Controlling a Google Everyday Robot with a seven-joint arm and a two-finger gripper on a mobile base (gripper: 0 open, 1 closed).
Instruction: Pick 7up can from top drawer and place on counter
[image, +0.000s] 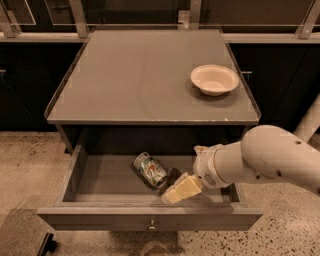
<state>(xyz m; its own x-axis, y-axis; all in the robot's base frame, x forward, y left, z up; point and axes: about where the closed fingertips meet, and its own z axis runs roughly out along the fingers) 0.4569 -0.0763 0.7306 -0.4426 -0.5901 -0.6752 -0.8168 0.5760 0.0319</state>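
The 7up can (150, 170), silver with a green label, lies on its side in the open top drawer (100, 175), left of centre. The drawer's front panel has a small round knob (152, 226). My gripper (179, 190) reaches into the drawer from the right, its cream fingers low over the drawer floor just right of the can and apart from it. The grey counter (135, 80) is the cabinet's upper surface above the drawer.
A white round bowl (214, 79) sits on the counter at the right. My white arm (255, 160) crosses the drawer's right side. Dark cabinets and a rail run behind the counter. Speckled floor lies around the cabinet.
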